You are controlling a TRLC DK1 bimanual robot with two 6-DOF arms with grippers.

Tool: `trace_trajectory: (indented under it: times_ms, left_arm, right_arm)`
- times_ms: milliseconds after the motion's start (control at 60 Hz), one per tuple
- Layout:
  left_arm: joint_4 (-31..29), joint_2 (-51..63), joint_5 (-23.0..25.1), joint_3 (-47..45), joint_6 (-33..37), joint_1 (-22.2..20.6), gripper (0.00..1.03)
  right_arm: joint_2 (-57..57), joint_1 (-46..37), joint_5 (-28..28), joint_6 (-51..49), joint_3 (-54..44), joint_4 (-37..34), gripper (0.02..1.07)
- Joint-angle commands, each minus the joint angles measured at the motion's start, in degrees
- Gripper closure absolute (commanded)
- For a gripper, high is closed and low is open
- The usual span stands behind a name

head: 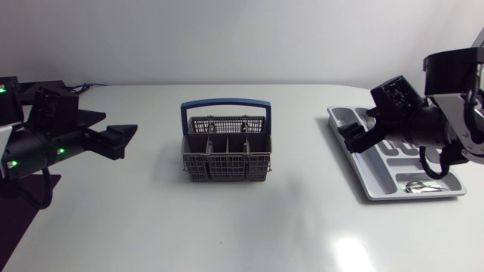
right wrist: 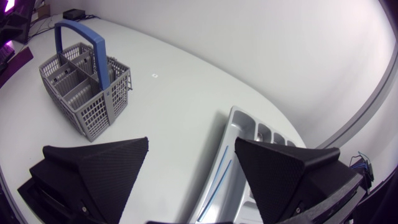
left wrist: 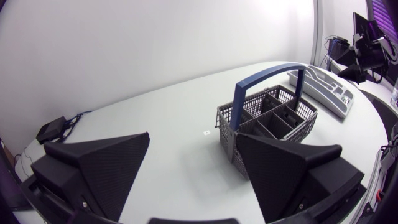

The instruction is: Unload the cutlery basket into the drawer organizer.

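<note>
The grey cutlery basket with its upright blue handle stands mid-table; I see no cutlery in its compartments. The grey drawer organizer lies at the right, with shiny cutlery in its near end. My left gripper hovers open left of the basket, pointing at it. In the left wrist view the basket lies ahead of the open left gripper. My right gripper hangs open over the organizer's far left part. The right wrist view shows the organizer under the open right gripper, the basket farther off.
A small black box with cables sits at the table's far left corner. Thin blue lines run along one organizer compartment. A tiny white mark lies on the table behind the basket.
</note>
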Motion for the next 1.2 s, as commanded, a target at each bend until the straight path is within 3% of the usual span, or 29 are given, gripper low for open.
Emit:
trace_trajectory:
  times_ms: [0, 367, 667, 867, 1183]
  left_arm:
    - [-0.06, -2.65, 0.55, -2.15, -0.48, 0.88, 0.05]
    - [-0.33, -13.55, 0.73, -7.86, 1.89, 1.40, 0.05]
    - [0.20, -22.95, 0.64, -12.52, -0.57, 1.84, 0.05]
    - [1.11, -27.81, -0.35, -16.72, -1.82, 3.54, 0.05]
    - [1.26, -37.39, -4.28, -23.86, -6.45, 3.27, 0.05]
  right_arm:
    - [-3.50, -0.31, 0.89, 2.06, -3.42, 2.01, 0.07]
    - [-15.37, 1.09, 8.54, 5.84, -12.48, 5.96, 0.07]
    - [-26.27, 2.76, 14.95, 7.60, -19.24, 8.51, 0.07]
    - [-32.42, 4.87, 19.52, 7.77, -25.84, 14.40, 0.07]
    - [-41.49, 3.81, 18.03, 8.84, -33.16, 16.62, 0.07]
